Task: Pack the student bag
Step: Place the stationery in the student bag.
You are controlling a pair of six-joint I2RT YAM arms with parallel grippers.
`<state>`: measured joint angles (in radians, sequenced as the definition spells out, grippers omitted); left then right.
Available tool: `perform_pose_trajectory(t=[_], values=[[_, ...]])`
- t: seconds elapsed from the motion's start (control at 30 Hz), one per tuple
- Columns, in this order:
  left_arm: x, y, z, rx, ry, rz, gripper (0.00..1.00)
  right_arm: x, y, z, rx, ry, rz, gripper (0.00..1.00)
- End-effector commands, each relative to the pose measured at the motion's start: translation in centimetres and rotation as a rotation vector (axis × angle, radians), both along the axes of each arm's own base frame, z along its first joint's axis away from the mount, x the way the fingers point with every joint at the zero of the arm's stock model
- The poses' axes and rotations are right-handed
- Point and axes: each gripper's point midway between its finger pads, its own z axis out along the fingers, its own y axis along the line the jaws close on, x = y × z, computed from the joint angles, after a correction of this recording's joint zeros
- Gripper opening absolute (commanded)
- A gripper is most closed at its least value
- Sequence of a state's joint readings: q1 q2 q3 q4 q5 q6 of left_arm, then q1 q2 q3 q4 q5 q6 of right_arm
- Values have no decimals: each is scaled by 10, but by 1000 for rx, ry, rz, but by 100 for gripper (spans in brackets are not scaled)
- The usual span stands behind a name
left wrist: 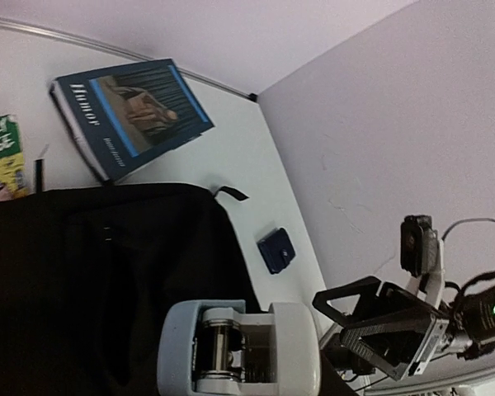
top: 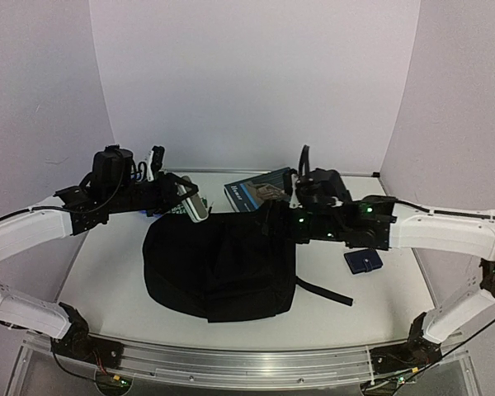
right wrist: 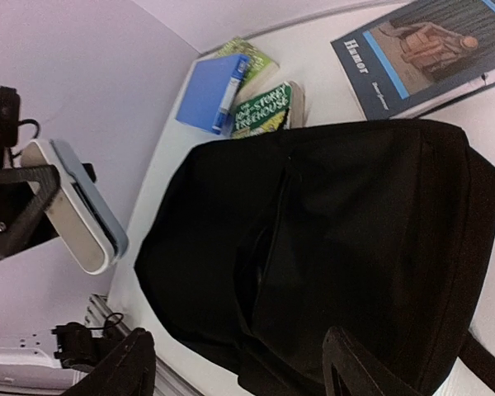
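Note:
The student bag (top: 219,264), a large black backpack, lies flat in the middle of the table; it also fills the left wrist view (left wrist: 91,280) and the right wrist view (right wrist: 355,231). A zip slit gapes slightly on its front. My left gripper (top: 186,196) hovers above the bag's far left corner, shut on a white and pale-blue case (left wrist: 239,346) with a metal roller inside, which also shows in the right wrist view (right wrist: 74,206). Over the bag's right side, my right gripper (right wrist: 235,371) stands open and holds nothing.
A blue "Humor" book (top: 260,190) lies behind the bag. A green paperback (right wrist: 264,107) and a blue box (right wrist: 210,91) sit at the bag's far left. A small dark-blue pouch (top: 363,261) rests to the right. Walls close in on three sides.

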<state>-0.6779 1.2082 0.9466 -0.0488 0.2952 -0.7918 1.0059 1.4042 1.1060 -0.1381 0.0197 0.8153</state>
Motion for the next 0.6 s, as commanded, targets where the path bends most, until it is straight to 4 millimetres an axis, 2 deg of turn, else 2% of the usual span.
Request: perform_pose_trajectory(t=[0.0,0.03,0.17,0.3,0.47,0.57], values=[[7,39,-22,66,55,59,9,8,13,-25,-210,-14,-147,66],[9,45,-26,69,66,67,9,8,19,-38,-252,2,-157,65],[11,57,-37,74,93,75,9,12,47,-62,-340,14,-173,65],[9,61,-45,83,109,74,10,24,68,-89,-423,30,-196,63],[5,61,-49,76,119,57,10,34,86,-115,-496,31,-194,61],[1,63,-52,74,127,55,10,39,89,-132,-556,34,-208,58]])
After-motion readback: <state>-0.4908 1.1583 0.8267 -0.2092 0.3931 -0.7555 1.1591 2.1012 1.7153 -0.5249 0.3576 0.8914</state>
